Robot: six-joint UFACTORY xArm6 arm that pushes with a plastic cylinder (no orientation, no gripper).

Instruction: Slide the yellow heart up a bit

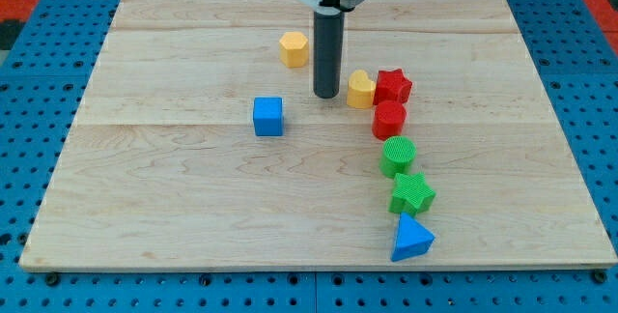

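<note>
The yellow heart [360, 90] lies on the wooden board right of centre, touching the red star [393, 85] on its right. My tip [326, 95] stands just left of the heart, a small gap between them. The rod rises straight to the view's top.
A yellow hexagon [294, 49] lies up and left of the tip. A blue cube [268, 116] is to the left. Below the star run a red cylinder [389, 119], a green cylinder [398, 156], a green star [412, 193] and a blue triangle [412, 240]. The board's edge [319, 269] runs along the view's bottom.
</note>
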